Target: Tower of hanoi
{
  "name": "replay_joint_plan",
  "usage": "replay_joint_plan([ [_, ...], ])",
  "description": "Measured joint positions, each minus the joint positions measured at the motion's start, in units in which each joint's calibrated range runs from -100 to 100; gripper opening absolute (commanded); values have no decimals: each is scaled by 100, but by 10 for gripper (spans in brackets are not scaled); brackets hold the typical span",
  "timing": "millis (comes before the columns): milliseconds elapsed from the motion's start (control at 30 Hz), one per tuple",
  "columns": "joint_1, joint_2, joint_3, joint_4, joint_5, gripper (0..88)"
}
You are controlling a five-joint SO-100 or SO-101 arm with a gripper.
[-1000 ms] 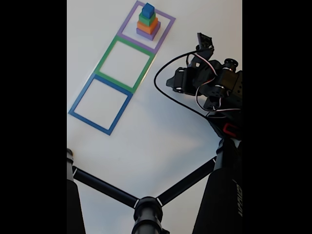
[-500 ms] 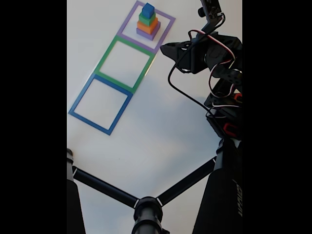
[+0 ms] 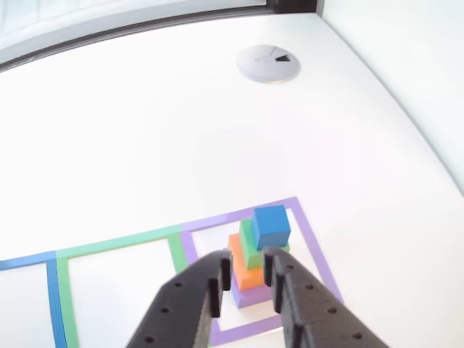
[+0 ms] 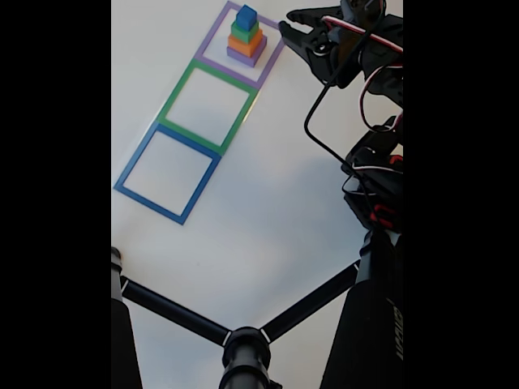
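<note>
Block tower (image 4: 246, 35) (blue on green, orange, purple) sits inside the purple square (image 4: 272, 57); green square (image 4: 173, 95) and blue square (image 4: 132, 168) lie alongside. Gripper (image 3: 243, 279) slightly parted, holding nothing, hovering near the tower. Tripod (image 4: 243, 344) lettering unreadable.

The arm (image 4: 369, 97) is built of matte black plastic segments. Black, red and white cables (image 4: 324, 121) loop loosely along it at the right of the fixed view, with a red part near its base. The end effector (image 3: 243, 286) has two black fingers (image 3: 293, 304) dotted with small round holes, lower centre in the other view.
</note>
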Motion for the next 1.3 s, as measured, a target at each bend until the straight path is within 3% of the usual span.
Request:
replay_joint_plan([
  [333, -117, 895, -992, 32, 144, 30],
  [600, -82, 1950, -2063, 677, 90, 67],
  [1000, 316, 2423, -2089, 1032, 162, 150],
  [1167, 784, 1959, -1408, 1008, 126, 222],
  [1300, 901, 1672, -859, 734, 108, 227],
])
